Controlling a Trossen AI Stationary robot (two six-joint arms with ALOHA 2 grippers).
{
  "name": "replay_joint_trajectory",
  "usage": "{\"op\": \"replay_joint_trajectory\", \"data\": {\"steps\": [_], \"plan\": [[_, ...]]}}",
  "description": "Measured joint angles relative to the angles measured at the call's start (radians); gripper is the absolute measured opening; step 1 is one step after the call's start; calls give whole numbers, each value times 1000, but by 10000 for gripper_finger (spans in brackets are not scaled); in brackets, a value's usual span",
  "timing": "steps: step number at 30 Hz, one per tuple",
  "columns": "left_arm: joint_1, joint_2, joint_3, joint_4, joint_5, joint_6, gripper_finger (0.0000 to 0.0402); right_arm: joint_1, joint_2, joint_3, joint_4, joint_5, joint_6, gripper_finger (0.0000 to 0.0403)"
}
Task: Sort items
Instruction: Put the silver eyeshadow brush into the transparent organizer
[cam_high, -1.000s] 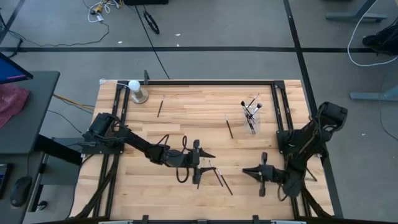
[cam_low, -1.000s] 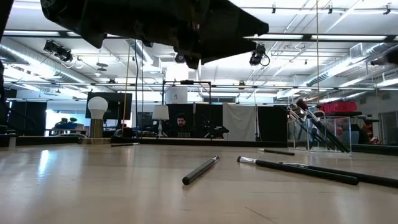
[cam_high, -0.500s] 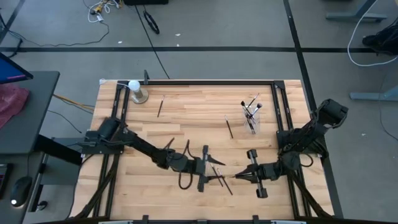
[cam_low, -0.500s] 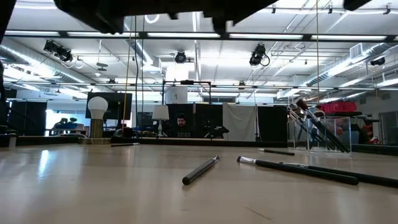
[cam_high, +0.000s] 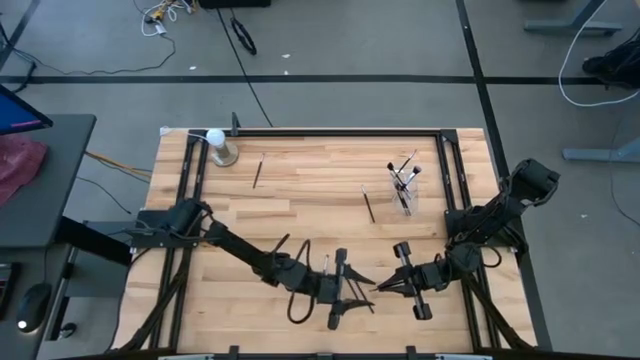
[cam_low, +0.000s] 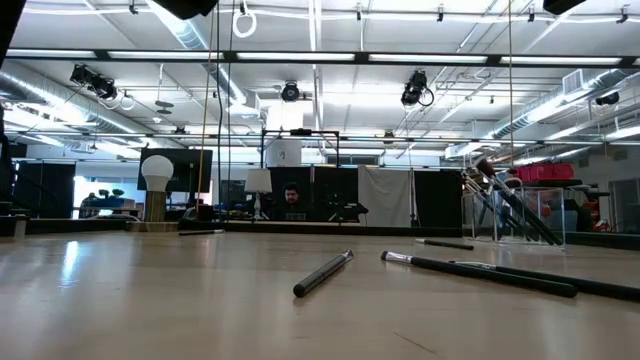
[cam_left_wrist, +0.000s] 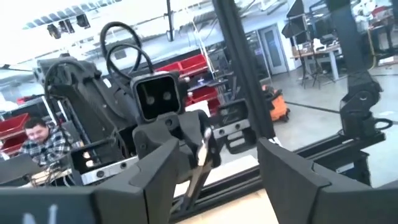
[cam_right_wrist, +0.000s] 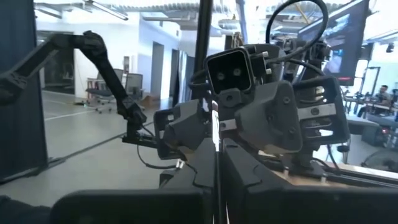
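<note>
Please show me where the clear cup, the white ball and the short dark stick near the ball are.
Clear cup (cam_high: 405, 196): high view, on its wall, right side of table.
White ball (cam_high: 215, 137): high view, on the ball's top, far left corner.
Short dark stick (cam_high: 257, 173): high view, on the middle of its shaft.

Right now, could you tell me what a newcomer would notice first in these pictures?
The two grippers meet nose to nose near the table's front edge: the left gripper with jaws open, the right gripper shut on a thin stick. Behind them, a clear cup of brushes stands toward the right side.
</note>
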Motion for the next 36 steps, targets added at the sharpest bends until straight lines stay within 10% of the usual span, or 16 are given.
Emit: {"op": "replay_joint_trajectory", "data": {"steps": [26,36], "plan": [[16,0,0,24,66,-29,8,1,0,1,-12,-2,15,13],[10,-18,-1,-156,-56,-144,3,28,-56,2,-324,206,138,102]]}}
